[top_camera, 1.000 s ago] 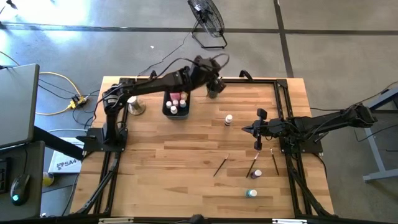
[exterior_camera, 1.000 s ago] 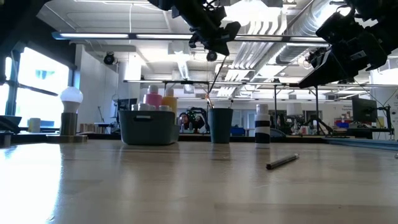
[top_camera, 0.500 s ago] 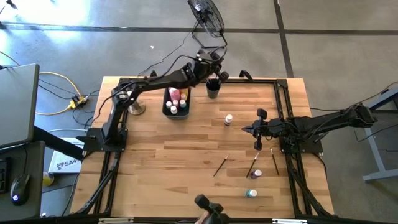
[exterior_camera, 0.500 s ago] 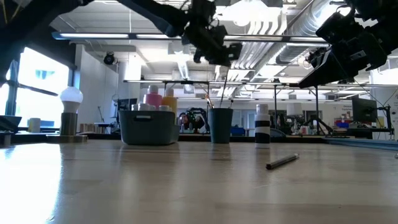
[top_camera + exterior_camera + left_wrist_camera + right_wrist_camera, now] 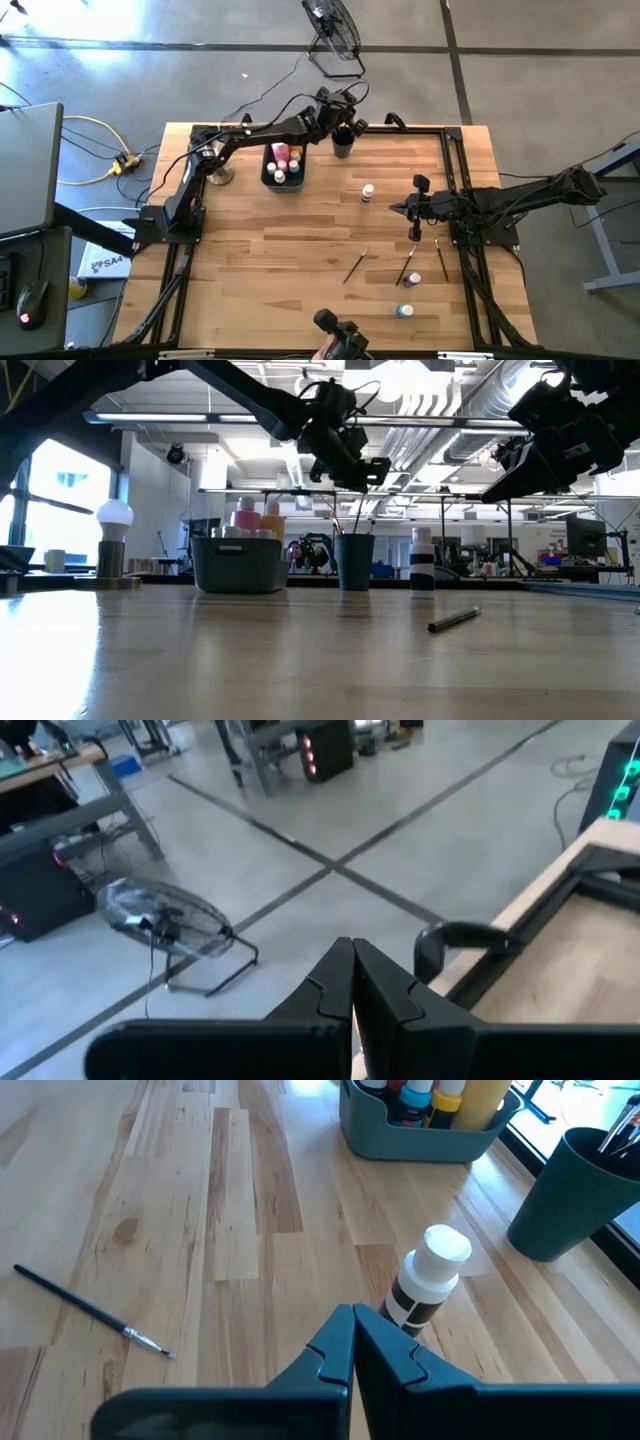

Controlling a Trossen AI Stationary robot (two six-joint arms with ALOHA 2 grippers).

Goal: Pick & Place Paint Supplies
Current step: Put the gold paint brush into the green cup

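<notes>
The paint supplies are spread over the wooden table [image 5: 300, 230]. The dark bin [image 5: 283, 167] at the far side holds the pink squeeze bottle [image 5: 246, 518], the yellow squeeze bottle [image 5: 271, 520] and some small bottles. Just beside it stands a dark cup [image 5: 343, 145] with brushes inside. One white-capped bottle [image 5: 368, 191] stands alone near the middle, and two more small bottles [image 5: 414, 279] lie nearer to the front edge, next to three loose paintbrushes [image 5: 355, 266].

The left gripper [image 5: 345, 118] hangs above the cup, its fingers [image 5: 352, 982] pressed together and holding a thin paintbrush. The right gripper [image 5: 414, 232] waits over the right side of the table, its fingers [image 5: 352, 1342] also closed but empty.
</notes>
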